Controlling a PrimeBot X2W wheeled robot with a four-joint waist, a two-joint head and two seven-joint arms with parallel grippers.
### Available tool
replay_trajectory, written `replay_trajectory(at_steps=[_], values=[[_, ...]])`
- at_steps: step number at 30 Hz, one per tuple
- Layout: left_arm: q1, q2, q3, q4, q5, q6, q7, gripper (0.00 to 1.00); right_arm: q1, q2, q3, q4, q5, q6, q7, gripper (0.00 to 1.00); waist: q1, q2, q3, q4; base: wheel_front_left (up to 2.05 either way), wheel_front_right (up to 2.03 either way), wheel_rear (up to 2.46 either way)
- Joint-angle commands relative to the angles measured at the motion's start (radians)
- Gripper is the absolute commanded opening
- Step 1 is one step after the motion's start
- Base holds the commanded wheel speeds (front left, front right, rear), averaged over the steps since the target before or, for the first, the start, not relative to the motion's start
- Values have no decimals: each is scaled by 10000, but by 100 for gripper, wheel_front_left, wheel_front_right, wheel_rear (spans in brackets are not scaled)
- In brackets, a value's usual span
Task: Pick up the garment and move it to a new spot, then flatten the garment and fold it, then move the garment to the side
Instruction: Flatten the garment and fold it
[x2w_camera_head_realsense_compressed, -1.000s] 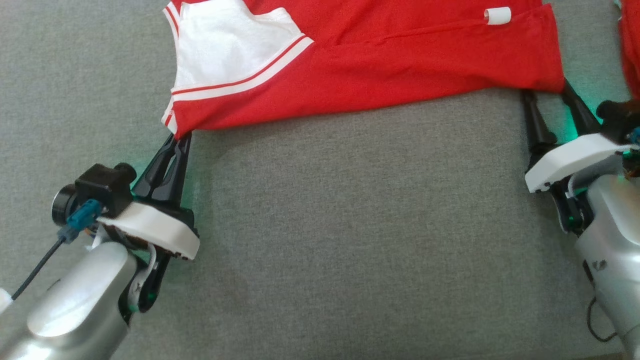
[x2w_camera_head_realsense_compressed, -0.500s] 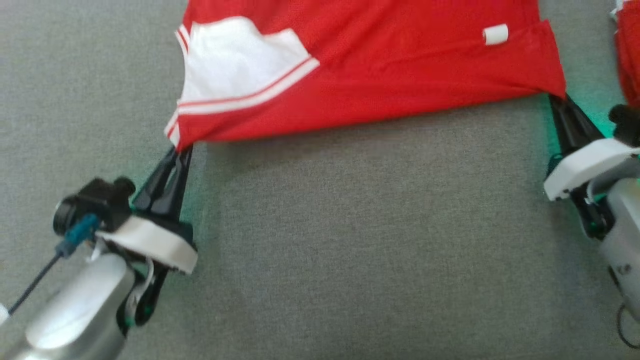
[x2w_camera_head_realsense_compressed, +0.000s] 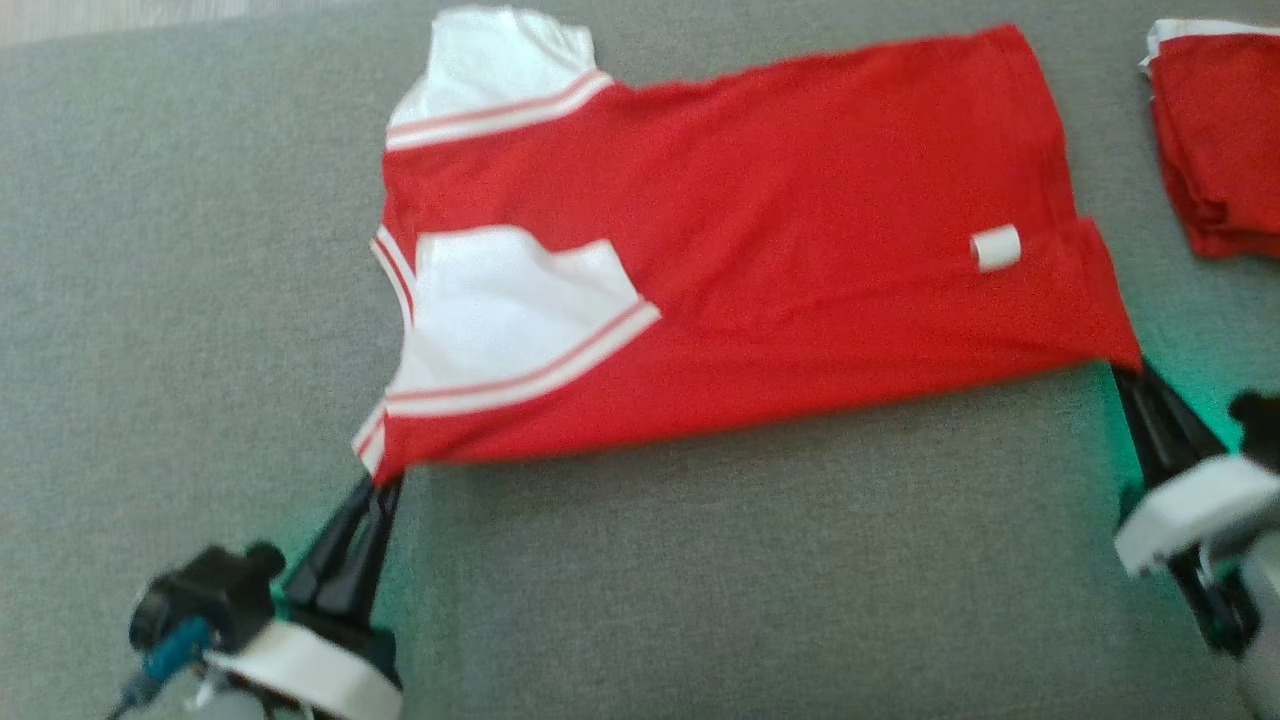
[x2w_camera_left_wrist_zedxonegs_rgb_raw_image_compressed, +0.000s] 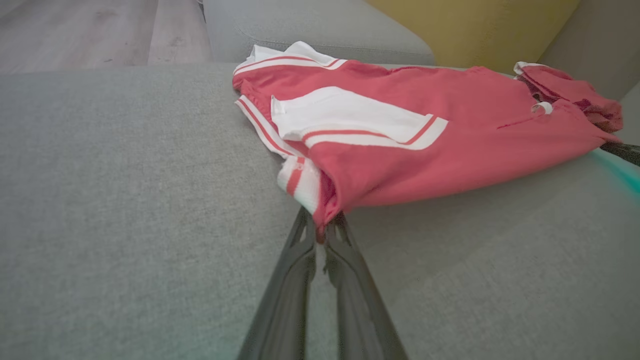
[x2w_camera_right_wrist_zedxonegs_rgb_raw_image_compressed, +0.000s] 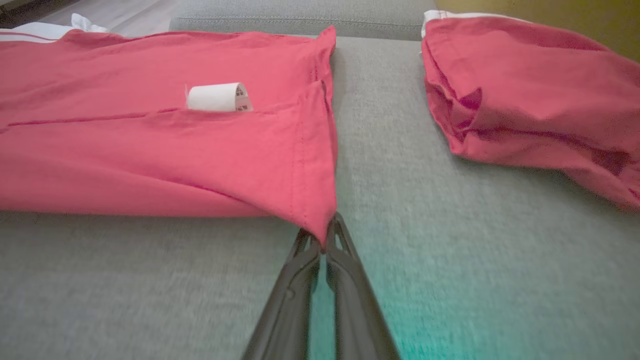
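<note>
While both jaws clamp its near corners, shirt (x2w_camera_head_realsense_compressed: 780, 250) lies flat on grey cushion (x2w_camera_head_realsense_compressed: 700, 600), long axis left-right, strung between grippers, body running away from fingertips. Left gripper (x2w_camera_head_realsense_compressed: 385, 487) pinched tight on sleeve-side corner; right gripper (x2w_camera_head_realsense_compressed: 1127, 370) likewise on hem corner. Neither arm nearer. Judgement: fold means carrying near edge over far edge. White tag (x2w_camera_head_realsense_compressed: 996, 247) near hem: print too small to read. Red pile (x2w_camera_head_realsense_compressed: 1215, 150) apart, right.

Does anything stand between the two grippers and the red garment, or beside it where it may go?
Nothing does: the left gripper and the right gripper are each shut on a near corner of the red garment. A folded red pile lies apart on the robot's right.
</note>
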Motion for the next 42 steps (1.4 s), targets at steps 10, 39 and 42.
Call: replay_trajectory(at_steps=[10, 39, 42], values=[[1328, 393, 301, -561, -69, 151, -257, 0, 2703, -174, -1849, -1710, -1105, 65, 347, 0, 1, 0, -203, -118, 0, 0, 0], [-7216, 2002, 1420, -731, -307, -2183, 6211, 100, 1481, 980, -2350, -5559, -1505, 65, 412, 100, 1, 0, 2275, -1259, 0, 0, 0], [-8674, 1650, 1262, 533, -573, -2517, 7508, 100, 862, 1100, -1796, -5370, -1424, 65, 259, 100, 1, 0, 2609, -1733, 0, 0, 0]])
